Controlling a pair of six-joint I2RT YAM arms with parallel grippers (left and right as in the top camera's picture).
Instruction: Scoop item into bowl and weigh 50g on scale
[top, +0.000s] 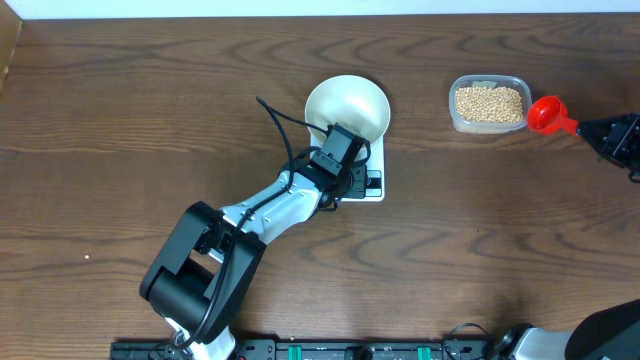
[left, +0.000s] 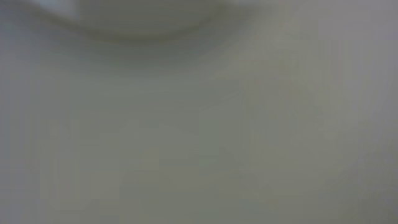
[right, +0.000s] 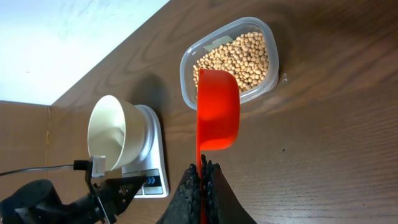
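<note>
Across dark wood worktop (top: 120, 120), bowl (top: 347, 108) atop scale (top: 377, 165). Right end effector (right: 202, 173) pinching red scoop (right: 217, 106). Left end effector (top: 340, 138) unreadable: wrist view blurred, perhaps scale.

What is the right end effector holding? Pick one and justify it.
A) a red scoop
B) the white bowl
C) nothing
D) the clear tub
A: in the right wrist view the right end effector is closed on the handle of the red scoop, whose cup sits at the rim of the clear tub of beans.
</note>
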